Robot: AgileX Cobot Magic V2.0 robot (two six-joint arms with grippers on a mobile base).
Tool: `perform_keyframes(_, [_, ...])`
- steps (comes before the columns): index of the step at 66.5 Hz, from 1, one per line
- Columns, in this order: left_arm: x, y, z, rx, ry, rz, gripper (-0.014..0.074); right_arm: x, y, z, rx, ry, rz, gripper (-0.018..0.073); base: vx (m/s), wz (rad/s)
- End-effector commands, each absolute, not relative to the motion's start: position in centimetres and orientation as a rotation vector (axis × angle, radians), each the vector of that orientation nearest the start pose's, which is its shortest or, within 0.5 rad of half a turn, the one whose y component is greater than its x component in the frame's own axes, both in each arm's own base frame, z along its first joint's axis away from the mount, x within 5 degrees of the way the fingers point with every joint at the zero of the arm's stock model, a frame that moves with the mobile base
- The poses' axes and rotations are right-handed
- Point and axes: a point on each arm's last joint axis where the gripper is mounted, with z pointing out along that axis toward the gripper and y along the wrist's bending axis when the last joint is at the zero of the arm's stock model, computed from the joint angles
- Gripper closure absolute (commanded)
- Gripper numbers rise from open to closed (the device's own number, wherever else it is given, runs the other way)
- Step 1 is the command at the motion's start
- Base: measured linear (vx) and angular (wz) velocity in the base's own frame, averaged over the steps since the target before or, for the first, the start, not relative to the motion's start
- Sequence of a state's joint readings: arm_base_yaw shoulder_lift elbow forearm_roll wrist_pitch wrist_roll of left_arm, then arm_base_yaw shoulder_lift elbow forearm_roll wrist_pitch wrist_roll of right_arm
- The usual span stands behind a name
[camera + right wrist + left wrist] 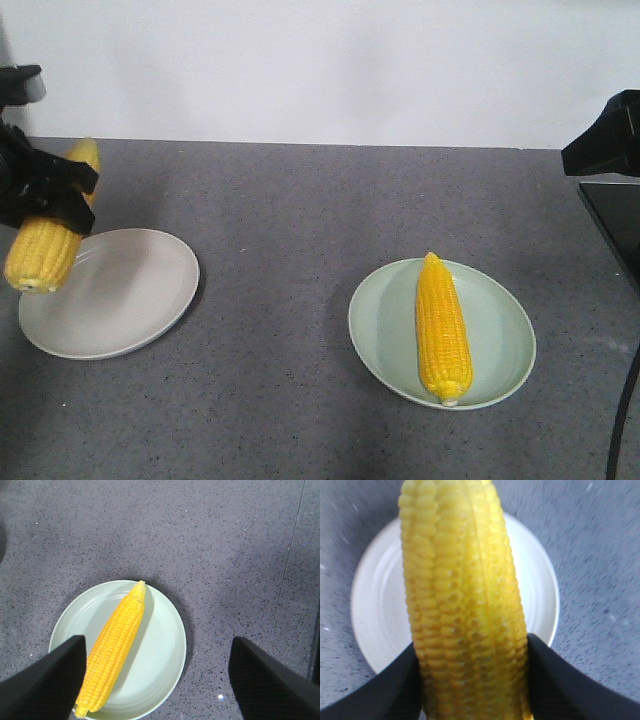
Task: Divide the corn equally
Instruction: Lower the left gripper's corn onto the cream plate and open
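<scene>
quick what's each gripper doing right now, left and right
Left gripper: closed on a corn cob, held above the white plate.
Right gripper: open, empty, above the green plate holding the other cob.

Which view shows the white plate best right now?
The front view: the white plate shows nearly whole, with the left tool holding a corn cob above its left edge. The left wrist view shows the plate blurred and half hidden by that cob. The right wrist view misses it.

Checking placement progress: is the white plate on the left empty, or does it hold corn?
Empty. The white plate is bare; the left end effector holds a cob above its edge.
</scene>
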State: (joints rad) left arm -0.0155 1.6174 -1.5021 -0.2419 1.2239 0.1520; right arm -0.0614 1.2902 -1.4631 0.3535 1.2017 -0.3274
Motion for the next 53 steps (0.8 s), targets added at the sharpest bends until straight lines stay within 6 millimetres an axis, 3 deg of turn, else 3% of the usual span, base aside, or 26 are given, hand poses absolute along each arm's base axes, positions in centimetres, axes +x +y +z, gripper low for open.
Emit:
perform_keyframes(1, [32.9,-3.0,33.9,0.17,2.674,-0.327,0.0559,24.6,1.4,43.8,-0.281,2.329,0.292,-0.0003,0.0,0.0])
perform_keyframes(14, [33.2,-4.8,32.7,0.285,2.649,-0.317,0.0559,24.6,1.5,43.8,-0.28,2.326,0.296,-0.0003,0.0,0.0])
perform_keyframes(22, [33.9,-6.0,31.0,0.331,2.712,-0.319,0.0556,24.6,1.5,43.8,-0.28,2.326,0.296,-0.0003,0.0,0.0])
perform_keyframes(35, [34.8,-5.5,28.5,0.231,2.835,-0.225,0.054,24.6,1.5,43.8,-0.281,2.328,0.295,-0.0003,0.0,0.0])
perform_keyframes(45, [34.8,-5.2,28.4,0.224,2.844,-0.168,0.0481,24.6,1.5,43.8,-0.281,2.327,0.296,-0.0003,0.0,0.0])
perform_keyframes(53, [34.9,-5.2,28.3,0.224,2.844,-0.172,0.0381,24.6,1.5,43.8,-0.28,2.327,0.296,-0.0003,0.0,0.0])
